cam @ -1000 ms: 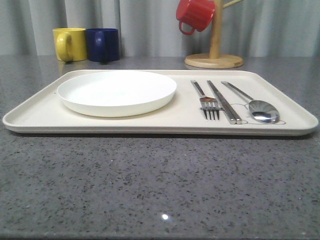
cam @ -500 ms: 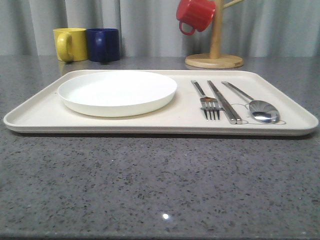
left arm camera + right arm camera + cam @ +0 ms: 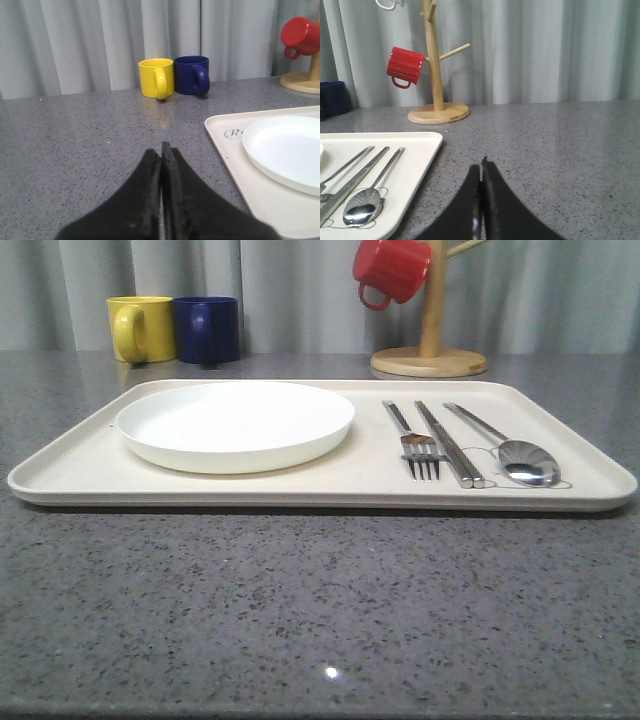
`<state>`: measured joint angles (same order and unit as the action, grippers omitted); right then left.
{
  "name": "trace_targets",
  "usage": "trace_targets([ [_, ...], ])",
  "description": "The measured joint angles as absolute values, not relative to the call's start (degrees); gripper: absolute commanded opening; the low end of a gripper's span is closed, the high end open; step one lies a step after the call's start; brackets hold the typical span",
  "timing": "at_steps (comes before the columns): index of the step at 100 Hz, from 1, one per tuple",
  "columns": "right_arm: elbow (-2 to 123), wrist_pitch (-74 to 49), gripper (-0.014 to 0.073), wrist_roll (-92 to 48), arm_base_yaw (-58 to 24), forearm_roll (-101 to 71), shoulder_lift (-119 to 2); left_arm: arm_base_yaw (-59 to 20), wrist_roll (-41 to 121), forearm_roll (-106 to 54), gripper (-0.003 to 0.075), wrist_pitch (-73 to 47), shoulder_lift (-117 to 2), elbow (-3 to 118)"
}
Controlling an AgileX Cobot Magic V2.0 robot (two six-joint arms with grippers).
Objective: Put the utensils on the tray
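**On the tray: plate and all three utensils laid out**

Across the middle of the front view we see the cream tray [image 3: 330,480] lying flat on the grey speckled bench [image 3: 320,610]. We note the white plate [image 3: 235,425] on the left half of the tray, right side up. On the right half lie three pieces side by side, handles pointing away from the camera: the fork [image 3: 412,440] nearest the plate, the chopsticks [image 3: 447,443] next, and the spoon [image 3: 510,448] furthest right, its bowl toward the near rim. All three rest within the rim, close together; we cannot tell whether fork and chopsticks touch.

At the upper left of the front view stand a yellow mug [image 3: 140,328] and a blue mug [image 3: 207,329], just beside each other, off the tray. At the upper right a red mug [image 3: 392,269] hangs from a wooden mug stand [image 3: 430,350], whose round base sits on the bench behind the tray.

From the left wrist view we log the left gripper [image 3: 161,150] well above bare bench, its jaws pressed together with nothing between them; the tray corner with part of a script mark and the plate lie at the right of that frame. From the right wrist view the right gripper [image 3: 481,167] likewise has its jaws closed and empty, above bench beside the tray's edge; spoon, chopsticks and fork sit at the lower left of that frame.
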<state>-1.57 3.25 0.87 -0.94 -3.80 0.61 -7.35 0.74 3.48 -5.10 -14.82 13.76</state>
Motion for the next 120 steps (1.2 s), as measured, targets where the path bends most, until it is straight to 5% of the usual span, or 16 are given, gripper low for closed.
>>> trace_targets([
  [38, -1.57, 3.25, -0.0068, 0.87, -0.94, -3.80, 0.61, -4.07, 0.53, 4.10, -0.0018, -5.10, 0.25, 0.68],
  [120, -1.57, 3.25, -0.0068, 0.87, -0.94, -3.80, 0.61, -3.94, 0.53, 4.10, -0.0018, -2.12, 0.26, 0.18],
])
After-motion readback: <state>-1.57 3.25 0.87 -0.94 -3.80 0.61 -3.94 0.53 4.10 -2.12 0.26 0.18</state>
